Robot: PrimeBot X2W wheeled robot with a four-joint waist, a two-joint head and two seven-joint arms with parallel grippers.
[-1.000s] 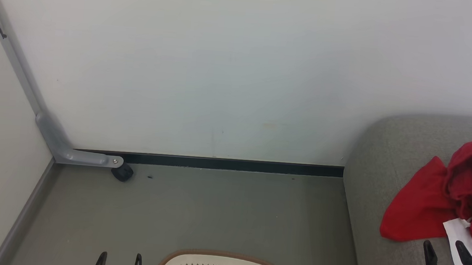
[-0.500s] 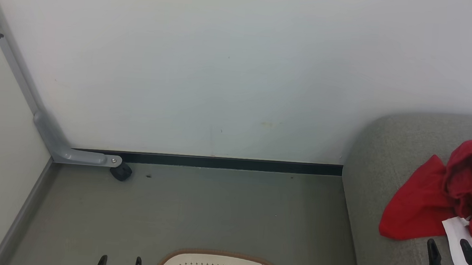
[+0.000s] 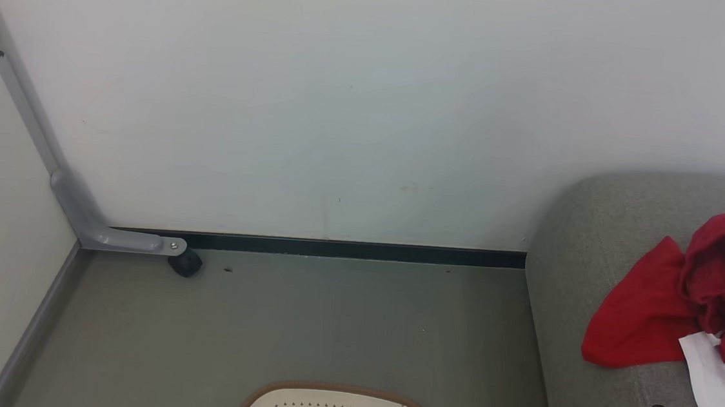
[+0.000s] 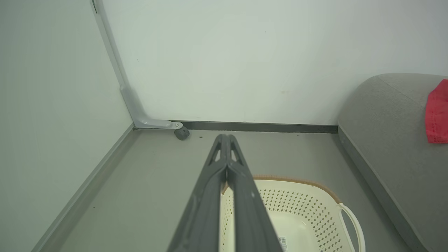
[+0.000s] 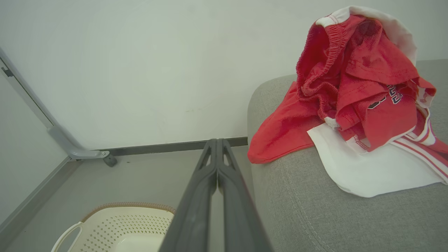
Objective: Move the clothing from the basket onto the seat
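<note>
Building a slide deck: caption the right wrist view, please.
Right gripper, jaws shut on nothing, beside the grey seat where the red clothing lies heaped; cream basket on the floor.

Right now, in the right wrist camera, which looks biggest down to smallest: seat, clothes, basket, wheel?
1. seat, though the clothes hide part of it
2. clothes, a close second, so those two are nearly alike
3. basket, cut off by the picture's edge
4. wheel, tiny and far back by the wall

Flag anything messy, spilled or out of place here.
Only the clothing stands out: it lies crumpled in a heap on the seat. The basket sits upright on the floor; nothing looks spilled or damaged.
</note>
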